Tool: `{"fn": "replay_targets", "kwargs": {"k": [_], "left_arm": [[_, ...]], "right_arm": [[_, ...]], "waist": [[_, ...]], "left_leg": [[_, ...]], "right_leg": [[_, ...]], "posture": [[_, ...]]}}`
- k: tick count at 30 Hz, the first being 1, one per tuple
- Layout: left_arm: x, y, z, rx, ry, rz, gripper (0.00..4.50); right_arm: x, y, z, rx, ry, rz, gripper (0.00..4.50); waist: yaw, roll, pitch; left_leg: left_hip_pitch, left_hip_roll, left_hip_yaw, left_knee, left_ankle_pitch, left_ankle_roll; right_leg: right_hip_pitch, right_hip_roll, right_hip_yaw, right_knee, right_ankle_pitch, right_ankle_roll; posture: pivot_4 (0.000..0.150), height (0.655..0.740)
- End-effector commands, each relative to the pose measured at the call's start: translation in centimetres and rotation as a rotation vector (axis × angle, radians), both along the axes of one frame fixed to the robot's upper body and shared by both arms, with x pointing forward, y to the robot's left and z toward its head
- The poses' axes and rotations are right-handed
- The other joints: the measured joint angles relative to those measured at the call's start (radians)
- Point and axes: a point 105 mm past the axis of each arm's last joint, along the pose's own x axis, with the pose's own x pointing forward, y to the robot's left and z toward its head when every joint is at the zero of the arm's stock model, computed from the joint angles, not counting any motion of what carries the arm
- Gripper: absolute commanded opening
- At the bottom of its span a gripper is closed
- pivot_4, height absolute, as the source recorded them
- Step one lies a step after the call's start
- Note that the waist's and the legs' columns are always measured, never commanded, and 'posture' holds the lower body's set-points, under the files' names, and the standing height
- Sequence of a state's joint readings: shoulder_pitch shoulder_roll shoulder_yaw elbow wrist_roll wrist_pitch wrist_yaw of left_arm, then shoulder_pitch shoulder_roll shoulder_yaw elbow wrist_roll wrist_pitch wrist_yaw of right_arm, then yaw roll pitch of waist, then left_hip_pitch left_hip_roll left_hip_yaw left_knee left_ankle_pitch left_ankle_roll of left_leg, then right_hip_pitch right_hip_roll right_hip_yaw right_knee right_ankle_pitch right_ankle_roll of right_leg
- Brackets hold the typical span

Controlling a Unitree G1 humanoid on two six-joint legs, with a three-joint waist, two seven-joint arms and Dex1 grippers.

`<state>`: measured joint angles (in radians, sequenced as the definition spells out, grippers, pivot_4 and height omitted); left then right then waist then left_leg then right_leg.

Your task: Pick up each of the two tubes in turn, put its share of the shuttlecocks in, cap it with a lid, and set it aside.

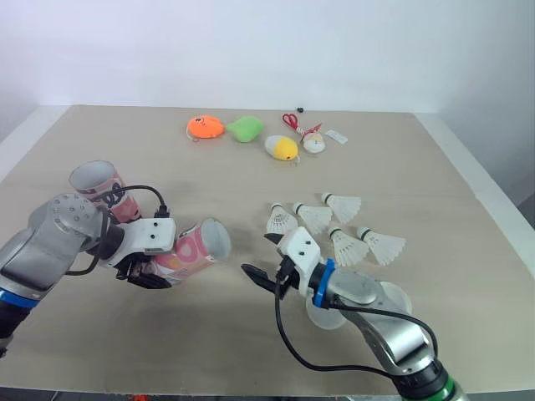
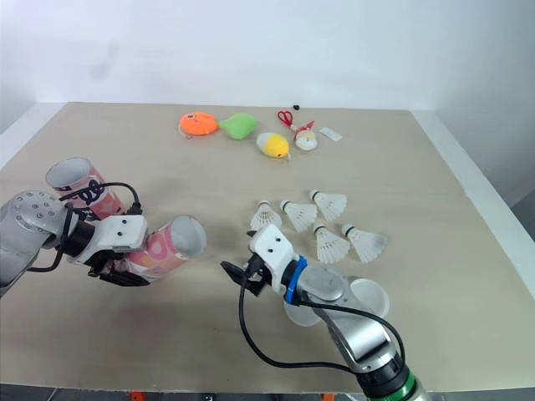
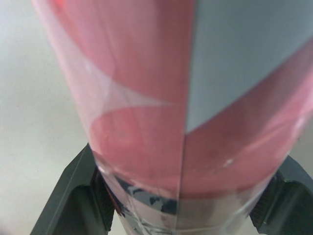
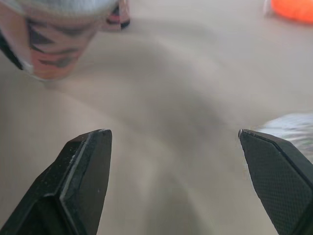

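A pink patterned tube point(image 1: 194, 249) is tilted in my left gripper point(image 1: 155, 266), which is shut around its lower body; the tube's open mouth faces right. In the left wrist view both fingers point(image 3: 73, 196) press the tube point(image 3: 171, 122). A second pink tube point(image 1: 99, 185) sits behind it at the far left. Several white shuttlecocks point(image 1: 347, 246) lie right of centre. My right gripper point(image 1: 257, 278) is open and holds nothing, low over the table between the held tube's mouth and the shuttlecocks. Two translucent lids point(image 1: 399, 296) lie partly under my right arm.
Along the far side of the table point(image 1: 251, 342) lie an orange toy point(image 1: 205, 127), a green toy point(image 1: 245, 128), a yellow toy point(image 1: 282, 148), a small red-and-white figure point(image 1: 313, 142), red scissors point(image 1: 290, 119) and a white tag point(image 1: 336, 136).
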<state>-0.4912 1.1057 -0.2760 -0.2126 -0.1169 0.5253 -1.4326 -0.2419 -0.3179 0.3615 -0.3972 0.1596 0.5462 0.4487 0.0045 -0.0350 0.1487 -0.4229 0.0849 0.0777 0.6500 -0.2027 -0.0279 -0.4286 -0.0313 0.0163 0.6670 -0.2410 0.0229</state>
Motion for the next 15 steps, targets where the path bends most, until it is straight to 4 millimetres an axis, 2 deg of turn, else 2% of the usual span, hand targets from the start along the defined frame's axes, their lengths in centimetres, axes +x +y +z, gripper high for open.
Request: {"fn": "replay_targets", "kwargs": {"k": [1,4,7,12,15], "left_arm": [[0.1,-0.2,0.0,0.006,0.003,-0.016,2.91],[0.0,-0.5,0.1,-0.01,0.005,-0.021,2.91],[0.0,-0.5,0.1,-0.013,0.006,-0.022,2.91],[-0.1,-0.5,0.2,-0.017,0.004,-0.022,2.91],[-0.2,-0.5,0.2,-0.018,0.005,-0.021,2.91]], "right_arm": [[2.6,-0.2,0.8,0.018,-0.036,-0.128,4.42],[4.2,-0.7,0.1,-0.002,-0.019,-0.225,4.42],[4.8,-0.9,-0.1,-0.001,-0.009,-0.276,4.42],[3.6,-0.3,1.1,0.043,-0.023,-0.213,4.42],[3.3,-0.7,0.8,0.025,-0.033,-0.219,4.42]], "waist": [[0.0,0.0,0.0],[0.001,0.0,0.0],[0.002,0.0,0.0],[0.002,0.0,0.0],[0.001,0.0,0.0]], "left_leg": [[-0.001,0.0,0.0,0.001,0.0,0.0],[-0.001,0.0,0.0,0.001,0.0,0.0],[-0.002,-0.001,0.0,0.001,0.0,0.0],[-0.002,-0.001,0.0,0.001,0.0,0.0],[-0.002,0.0,0.0,0.0,0.0,0.0]], "right_leg": [[0.0,0.0,0.001,0.0,0.0,0.001],[0.001,0.0,0.002,0.0,0.0,0.001],[0.0,0.0,0.003,0.0,0.0,0.002],[0.0,0.001,0.004,0.0,-0.001,0.002],[0.0,0.002,0.004,0.0,-0.001,0.001]], "posture": [[0.15,0.74],[0.15,0.74],[0.15,0.74],[0.15,0.74],[0.15,0.74]]}}
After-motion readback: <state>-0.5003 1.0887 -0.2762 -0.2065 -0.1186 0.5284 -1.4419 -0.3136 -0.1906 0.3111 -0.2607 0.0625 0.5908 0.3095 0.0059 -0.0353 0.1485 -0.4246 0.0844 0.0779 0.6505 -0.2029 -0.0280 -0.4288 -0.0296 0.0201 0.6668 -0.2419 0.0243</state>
